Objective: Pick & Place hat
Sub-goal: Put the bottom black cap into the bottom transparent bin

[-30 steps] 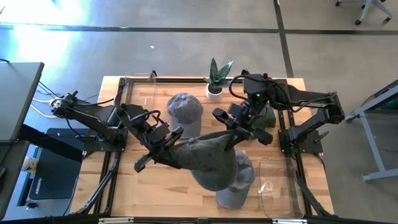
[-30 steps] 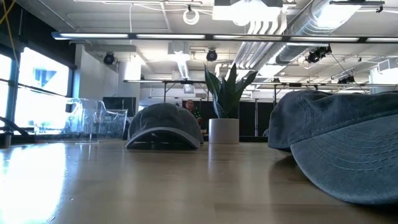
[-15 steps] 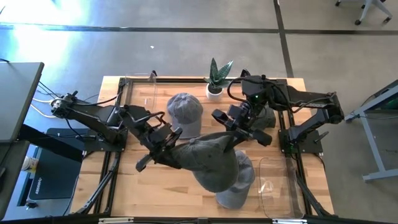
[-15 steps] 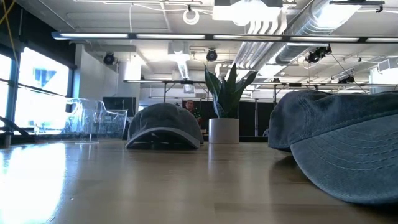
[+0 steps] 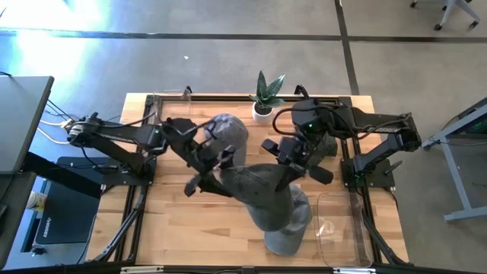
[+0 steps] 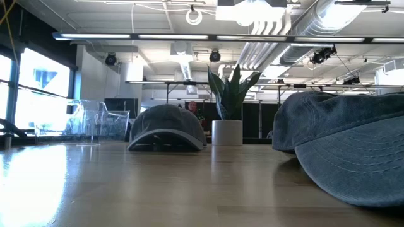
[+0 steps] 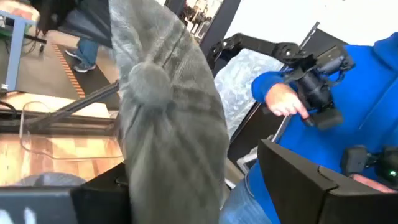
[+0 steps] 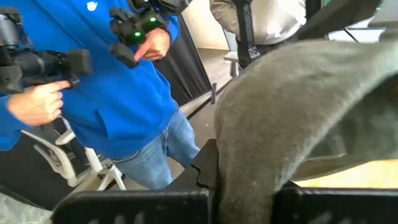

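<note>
A robotics lab or open workshop, it seems — bare concrete floor (image 5: 228, 61), exposed ceiling ducts (image 6: 328, 19) and strip lights, rows of desks behind, and a wooden table (image 5: 167, 221) with two arms bolted on.

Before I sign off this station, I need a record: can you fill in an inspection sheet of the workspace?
Surface: wooden table, bare at the near left.
Job's things: four grey hats; held hat, one flat under it, one by the plant, one beneath the right arm.
Clutter: potted plant, clear bins.
End effectors: left end effector at the held hat's edge; right end effector shut on the held hat.
Cables: bundle off the table's left.
Surroundings: person in blue holding controllers.
</note>
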